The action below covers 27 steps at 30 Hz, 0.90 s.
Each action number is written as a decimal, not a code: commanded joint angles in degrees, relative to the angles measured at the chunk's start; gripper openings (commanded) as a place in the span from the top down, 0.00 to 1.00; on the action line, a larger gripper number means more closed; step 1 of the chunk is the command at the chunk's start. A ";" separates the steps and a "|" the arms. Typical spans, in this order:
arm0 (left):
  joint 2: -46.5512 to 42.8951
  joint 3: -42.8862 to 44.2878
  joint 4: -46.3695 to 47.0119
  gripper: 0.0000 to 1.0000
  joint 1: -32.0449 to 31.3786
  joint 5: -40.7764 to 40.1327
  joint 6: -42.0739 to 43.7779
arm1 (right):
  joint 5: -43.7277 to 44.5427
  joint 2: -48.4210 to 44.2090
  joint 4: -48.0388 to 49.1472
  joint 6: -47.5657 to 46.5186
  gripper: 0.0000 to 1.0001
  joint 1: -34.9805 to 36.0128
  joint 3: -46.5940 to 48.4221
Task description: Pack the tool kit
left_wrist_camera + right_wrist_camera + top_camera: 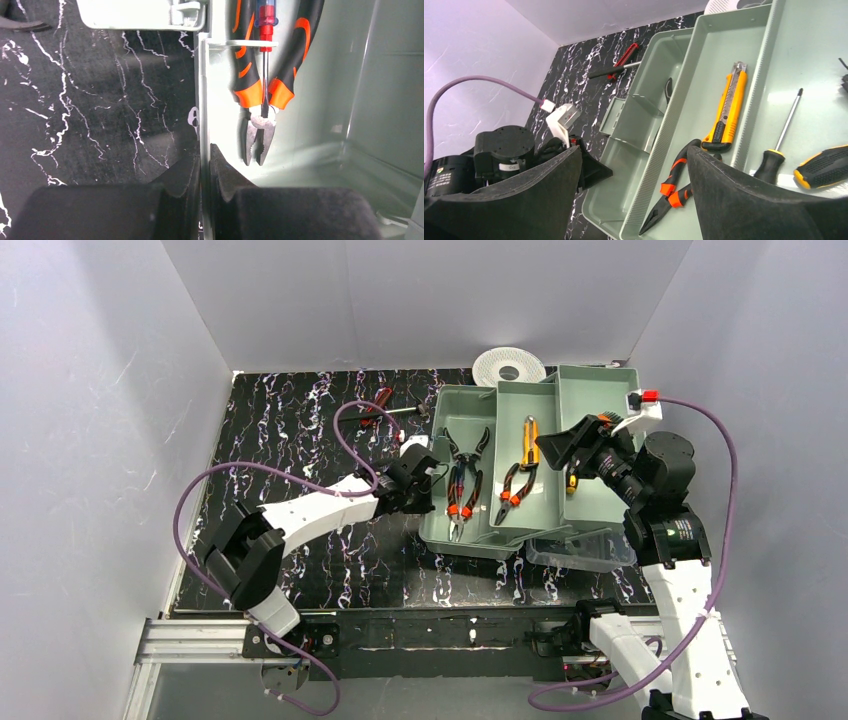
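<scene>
The jaws of the left gripper (205, 165) were pressed together on the thin left wall of the pale-green box (597, 390), one jaw outside over the black marbled tabletop (300, 430) and the other inside the left compartment. Just beyond that inner jaw, on the compartment floor, lay the orange-and-black pliers (260, 130), their steel nose pointing toward the wrist camera. A red-handled screwdriver (265, 22) lay along them, with its shaft between the two handles.

The jaws of the right gripper (634, 155) stood wide apart with nothing between them. In the overhead view this gripper hung above the box, near where the middle compartment meets the right one. Below it, the middle compartment held an orange utility knife (729, 107) and, nearer the arms, a pair of long-nose pliers (669, 189) with orange and black grips. In the right compartment lay a black-handled screwdriver (768, 166), and just beside it a yellow-and-black handle (824, 167) that was cut off by the edge of the wrist view.

The box sat open on the right half of the tabletop, its three compartments side by side. The clear lid (585, 550) lay against its near right corner. A white spool (508, 367) stood just behind the box at the back wall. A red-handled tool (380, 403) lay on the tabletop to the left of the box, apart from it.
</scene>
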 commanded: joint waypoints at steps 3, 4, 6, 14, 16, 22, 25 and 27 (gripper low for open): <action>-9.10 -4.97 -5.24 1.00 0.24 -10.57 -0.60 | 3.11 -0.81 -0.14 -0.59 0.17 0.21 0.24; -10.15 -5.57 -5.57 1.00 0.26 -11.63 -0.81 | 3.15 -0.64 -0.25 -0.59 0.16 0.20 0.24; -11.84 -6.48 -6.36 1.00 0.29 -13.08 -1.07 | 3.39 -0.35 -0.43 -0.59 0.17 0.20 0.25; -15.78 -7.56 -9.99 1.00 0.89 -17.37 -1.93 | 8.73 2.58 -4.26 -2.44 0.17 0.20 4.41; -16.34 -7.93 -10.11 1.00 1.35 -16.94 -1.78 | 11.49 4.46 -6.67 -3.32 0.17 0.20 7.11; -18.53 -11.36 -10.37 1.00 4.78 -14.97 -3.81 | 23.57 10.74 -13.36 -5.40 0.15 0.20 15.64; -20.57 -13.89 -9.80 1.00 6.92 -13.24 -4.04 | 30.89 13.02 -15.64 -5.85 0.14 0.12 17.91; -22.21 -15.30 -9.76 1.00 7.92 -12.89 -4.07 | 35.06 13.88 -16.42 -5.71 0.12 -0.05 18.24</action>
